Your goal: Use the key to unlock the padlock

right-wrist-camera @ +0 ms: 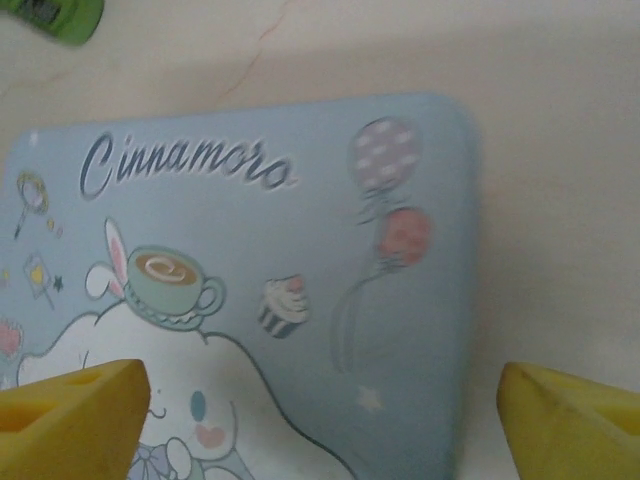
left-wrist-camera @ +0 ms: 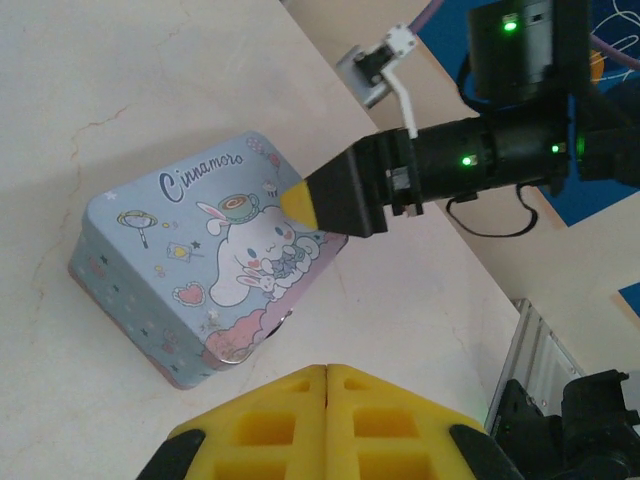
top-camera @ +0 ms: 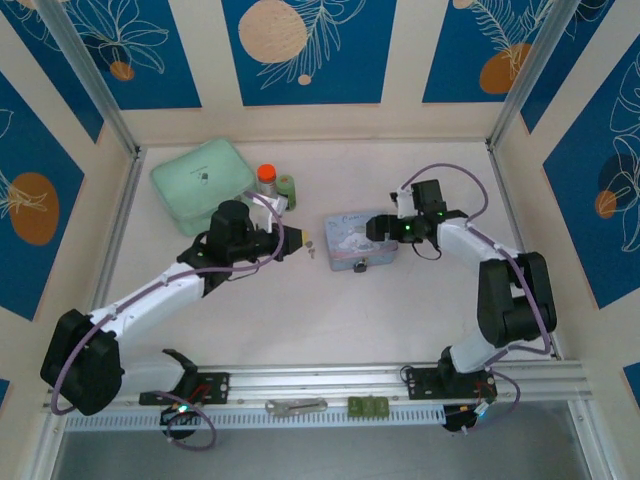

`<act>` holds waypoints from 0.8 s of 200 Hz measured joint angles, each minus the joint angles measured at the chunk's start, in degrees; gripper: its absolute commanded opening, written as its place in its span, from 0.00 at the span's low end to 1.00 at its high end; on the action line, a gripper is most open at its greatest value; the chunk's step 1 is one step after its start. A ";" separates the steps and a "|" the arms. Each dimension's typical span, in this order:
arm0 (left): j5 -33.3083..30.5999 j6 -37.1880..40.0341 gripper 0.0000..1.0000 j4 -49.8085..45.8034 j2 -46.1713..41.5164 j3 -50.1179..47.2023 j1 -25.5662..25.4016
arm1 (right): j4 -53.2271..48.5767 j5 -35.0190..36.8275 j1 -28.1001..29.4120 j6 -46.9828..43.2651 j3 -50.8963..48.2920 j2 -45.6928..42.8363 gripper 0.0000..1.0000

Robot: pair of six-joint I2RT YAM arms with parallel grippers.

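Note:
The light-blue Cinnamoroll tin (top-camera: 358, 240) (left-wrist-camera: 215, 270) (right-wrist-camera: 300, 250) lies mid-table. A tiny dark padlock (top-camera: 361, 265) (left-wrist-camera: 279, 319) with a silvery glint sits tucked against the tin's front edge. My left gripper (top-camera: 299, 241) (left-wrist-camera: 327, 368) is shut, raised left of the tin and pointing at it. The small pale key (top-camera: 310, 247) shows at its tips from above, while the yellow fingers (left-wrist-camera: 270, 420) hide it in the left wrist view. My right gripper (top-camera: 378, 228) (right-wrist-camera: 320, 430) hovers open over the tin's lid, its yellow fingertips (right-wrist-camera: 75, 415) spread wide, touching nothing.
A mint-green pouch (top-camera: 200, 175), an orange-capped bottle (top-camera: 266, 178) and a small green roll (top-camera: 287, 186) (right-wrist-camera: 60, 20) sit at the back left. A grey tool (top-camera: 296, 406) and a green block (top-camera: 367, 406) rest on the front rail (top-camera: 400, 385).

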 measured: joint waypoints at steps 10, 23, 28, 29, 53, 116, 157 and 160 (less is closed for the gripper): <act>0.02 -0.04 0.00 0.11 -0.07 -0.15 0.00 | 0.00 -0.83 1.22 -0.59 0.35 1.36 0.87; 0.09 -0.24 0.00 0.22 -0.26 -0.57 0.00 | 0.00 -1.90 2.99 -0.85 1.38 2.69 0.86; 0.17 -0.24 0.00 0.28 -0.33 -0.76 0.00 | 0.00 -2.29 3.80 -0.81 1.97 3.21 0.86; 0.17 -0.24 0.00 0.28 -0.39 -0.85 0.00 | 0.00 -2.36 3.91 -0.81 2.05 3.26 0.86; 0.17 -0.24 0.00 0.07 -1.62 -2.10 0.00 | 0.87 -3.93 7.93 0.63 5.55 5.70 0.84; 0.15 -0.24 0.00 -0.44 -5.79 -4.00 0.04 | 5.55 -5.81 15.76 7.21 12.48 11.82 0.84; 0.31 -0.44 0.00 -0.50 -6.51 -4.04 0.35 | 6.19 -5.35 15.23 8.09 9.51 1.42 0.85; 0.39 -0.46 0.00 -0.50 -6.49 -4.04 0.39 | 6.27 -5.73 15.06 8.07 9.05 0.09 0.85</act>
